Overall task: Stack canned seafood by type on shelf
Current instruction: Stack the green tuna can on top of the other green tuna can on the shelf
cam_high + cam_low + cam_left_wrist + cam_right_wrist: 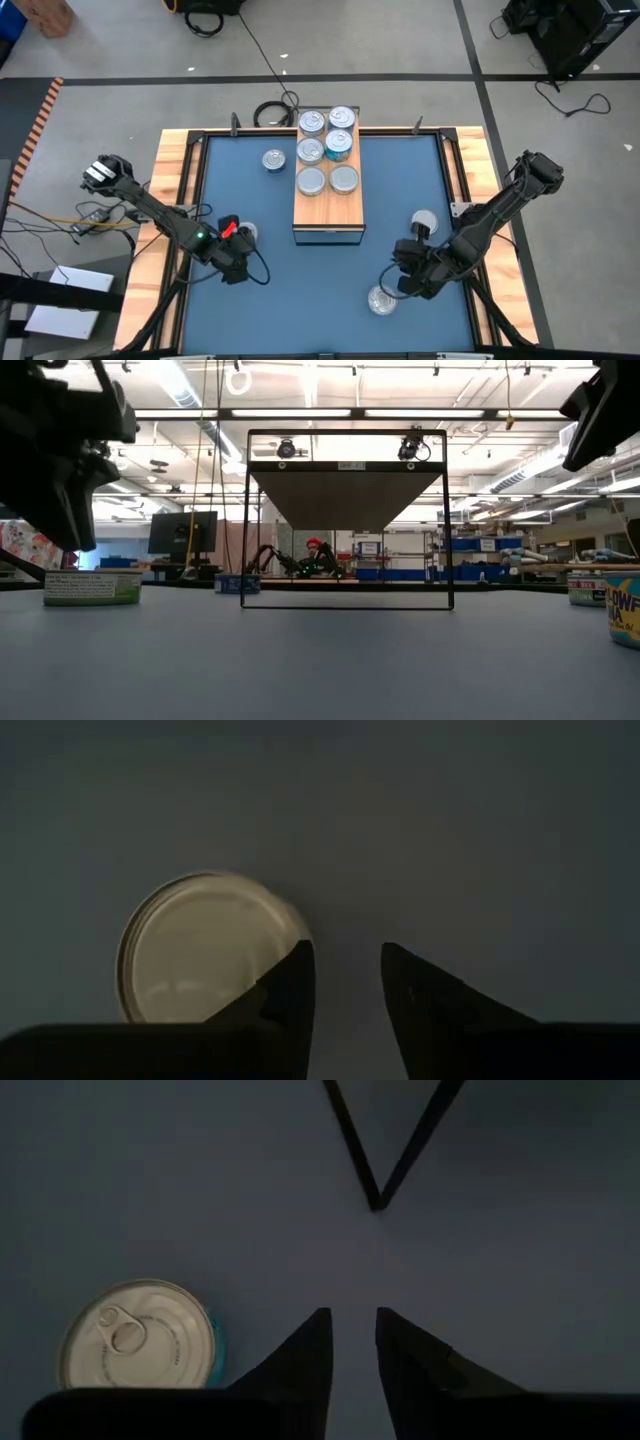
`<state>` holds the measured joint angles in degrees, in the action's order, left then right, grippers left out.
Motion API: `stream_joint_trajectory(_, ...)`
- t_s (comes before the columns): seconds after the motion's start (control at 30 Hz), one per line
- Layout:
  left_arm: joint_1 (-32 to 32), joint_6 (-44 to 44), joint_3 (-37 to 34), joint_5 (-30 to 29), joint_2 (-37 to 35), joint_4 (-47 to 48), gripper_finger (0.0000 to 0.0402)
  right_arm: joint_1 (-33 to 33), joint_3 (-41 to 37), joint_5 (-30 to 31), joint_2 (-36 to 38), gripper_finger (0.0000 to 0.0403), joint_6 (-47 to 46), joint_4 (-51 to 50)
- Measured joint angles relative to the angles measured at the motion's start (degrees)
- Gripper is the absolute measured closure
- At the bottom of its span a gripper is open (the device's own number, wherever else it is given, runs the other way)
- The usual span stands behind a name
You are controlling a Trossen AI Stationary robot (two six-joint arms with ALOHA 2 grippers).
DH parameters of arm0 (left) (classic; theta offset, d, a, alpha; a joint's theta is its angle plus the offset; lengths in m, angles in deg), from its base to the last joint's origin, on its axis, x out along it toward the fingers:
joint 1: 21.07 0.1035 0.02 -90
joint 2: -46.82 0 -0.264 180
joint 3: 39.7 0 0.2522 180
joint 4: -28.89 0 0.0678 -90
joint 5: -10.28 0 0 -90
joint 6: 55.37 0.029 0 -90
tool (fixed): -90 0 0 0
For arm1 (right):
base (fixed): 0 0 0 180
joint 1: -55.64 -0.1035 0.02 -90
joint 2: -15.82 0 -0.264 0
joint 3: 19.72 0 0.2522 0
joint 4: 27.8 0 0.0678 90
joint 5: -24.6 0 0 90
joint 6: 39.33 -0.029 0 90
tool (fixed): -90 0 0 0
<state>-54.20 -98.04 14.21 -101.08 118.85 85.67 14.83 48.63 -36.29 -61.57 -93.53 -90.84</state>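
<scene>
We note the right gripper (402,283) well above the worktop (330,300) near its front right area, fingers nearly closed, holding nothing; one tin (138,1335) lies just beside it, apart, toward the front edge. A second tin (424,220) sits behind that gripper. The left gripper (345,982) hangs near the left edge, fingers slightly parted and empty, with a tin (208,946) just beside one finger. Farther back, a lone tin (274,159) lies left of the shelf (328,212), which carries six tins (328,150) at its far end.
</scene>
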Motion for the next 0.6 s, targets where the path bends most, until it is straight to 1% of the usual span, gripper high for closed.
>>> stream_joint_trajectory(0.23, 0.0, 0.3, -2.7, -2.0, 0.3, -0.3, 0.0279, 0.0, 0.0, 1.5, 0.0, 0.0314, 0.4, 1.0)
stream_joint_trajectory(0.47, 0.0, 1.8, -3.0, -3.4, 5.1, -1.2, 0.0279, 0.0, 0.0, 3.1, 0.0, 0.0314, 1.8, 1.2)
stream_joint_trajectory(0.6, 0.0, 2.0, -2.9, -6.5, 7.9, -1.6, 0.0279, 0.0, 0.0, 3.5, 0.0, 0.0314, 1.9, 1.2)
